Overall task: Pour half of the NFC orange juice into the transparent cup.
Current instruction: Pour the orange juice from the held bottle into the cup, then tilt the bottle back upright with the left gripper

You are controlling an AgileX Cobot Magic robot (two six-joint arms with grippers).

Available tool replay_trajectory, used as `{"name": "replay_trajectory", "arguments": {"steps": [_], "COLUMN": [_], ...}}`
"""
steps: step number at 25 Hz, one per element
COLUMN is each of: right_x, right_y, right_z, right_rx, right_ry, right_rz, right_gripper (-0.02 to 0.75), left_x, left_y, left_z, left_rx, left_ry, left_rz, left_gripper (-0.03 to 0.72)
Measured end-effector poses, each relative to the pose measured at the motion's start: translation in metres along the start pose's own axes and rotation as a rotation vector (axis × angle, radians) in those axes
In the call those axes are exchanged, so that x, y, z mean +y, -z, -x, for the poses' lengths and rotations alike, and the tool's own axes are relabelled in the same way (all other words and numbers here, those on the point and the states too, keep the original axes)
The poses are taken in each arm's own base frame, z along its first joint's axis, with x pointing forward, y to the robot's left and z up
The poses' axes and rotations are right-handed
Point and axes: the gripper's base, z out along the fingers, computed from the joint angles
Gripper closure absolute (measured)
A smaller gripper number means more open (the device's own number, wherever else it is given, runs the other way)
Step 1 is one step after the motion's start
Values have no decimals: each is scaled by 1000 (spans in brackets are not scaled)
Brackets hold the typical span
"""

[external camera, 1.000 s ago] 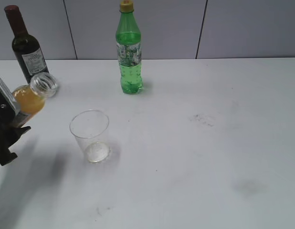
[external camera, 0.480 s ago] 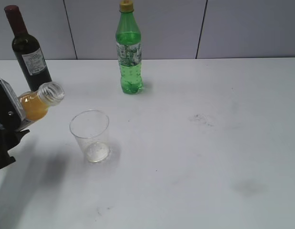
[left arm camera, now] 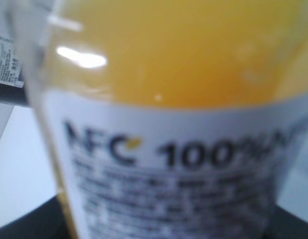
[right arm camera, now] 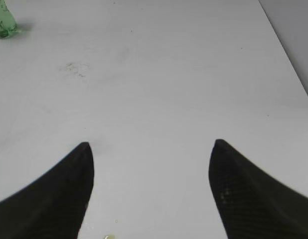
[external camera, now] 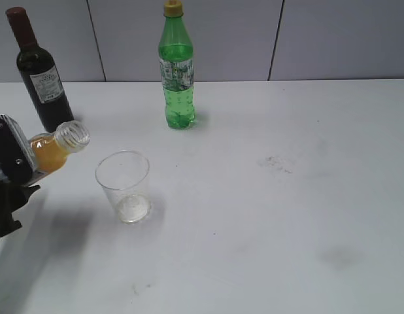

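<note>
the worktop fills most of the frame. at far left the left gripper has its fingers pinching the nfc orange juice; since a second ago the bottle has tipped slightly further, still angled upward, mouth nearing the transparent cup at lower left. pouring looks imminent, the cup still empty. the right gripper hangs with fingers spread.
</note>
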Motion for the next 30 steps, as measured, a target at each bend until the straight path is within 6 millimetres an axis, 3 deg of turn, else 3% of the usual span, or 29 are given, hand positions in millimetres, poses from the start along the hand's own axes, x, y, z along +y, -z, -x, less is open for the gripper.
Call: {"name": "replay_trajectory", "arguments": {"steps": [14,30], "right_x": [0,0], "right_y": [0,0], "right_z": [0,0], "right_rx": [0,0], "right_ry": [0,0], "right_rz": [0,0], "right_gripper": [186,186], "left_x": [3,6], "left_y": [-4,-3], "left_z": [20,19], "left_rx": [51,72], "left_ry": [-97,-195], "left_rz": [63,92], "left_gripper": [215,215]}}
